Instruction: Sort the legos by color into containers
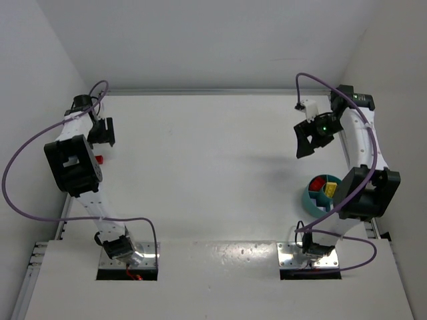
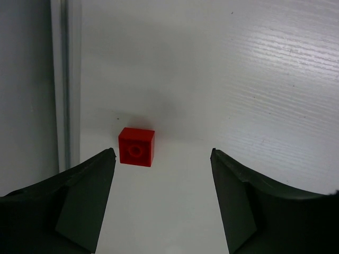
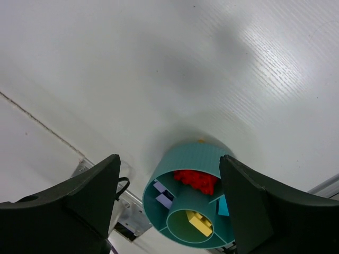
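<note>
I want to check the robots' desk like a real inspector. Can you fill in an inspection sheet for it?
Surface: white table, faintly grained.
Job's things: one red lego loose near the left edge; teal dish by the right arm holds sorted legos, red, yellow, cyan and pale, each colour in its own compartment.
Clutter: nothing seen.
Grippers: left gripper open, red lego just ahead of it; right gripper open and empty, above the dish.
Cables: purple cables loop off both arms.
Surroundings: white walls on three sides.
</note>
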`<state>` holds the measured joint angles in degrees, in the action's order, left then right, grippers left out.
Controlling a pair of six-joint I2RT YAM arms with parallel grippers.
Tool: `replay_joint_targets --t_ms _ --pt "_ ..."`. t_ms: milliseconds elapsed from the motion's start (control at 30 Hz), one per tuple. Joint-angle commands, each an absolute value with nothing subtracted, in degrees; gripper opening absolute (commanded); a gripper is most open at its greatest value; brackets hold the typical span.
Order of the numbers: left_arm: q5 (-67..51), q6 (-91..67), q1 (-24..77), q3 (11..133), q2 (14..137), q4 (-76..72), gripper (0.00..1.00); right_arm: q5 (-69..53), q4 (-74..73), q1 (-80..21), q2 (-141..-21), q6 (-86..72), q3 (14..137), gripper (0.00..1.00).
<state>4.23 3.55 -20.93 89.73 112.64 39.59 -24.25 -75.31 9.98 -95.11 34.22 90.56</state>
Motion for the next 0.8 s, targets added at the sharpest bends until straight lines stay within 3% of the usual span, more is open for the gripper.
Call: replay_joint_targets --t_ms 0,567,767 --pt "5.5 0.4 -20.7 92.4 112.7 41.3 0.78 -26.5 -75.1 9.7 -93.8 33.4 92.5 0.76" --pt "7.8 -3.2 -23.6 86.8 115.7 36.2 0.84 -25.9 -77.4 9.1 -96.2 32.9 94.2 0.81" --pt "7.8 -3.2 -24.2 84.3 116.2 35.1 0.76 -25.4 -77.4 9.1 -96.2 32.3 94.7 0.81"
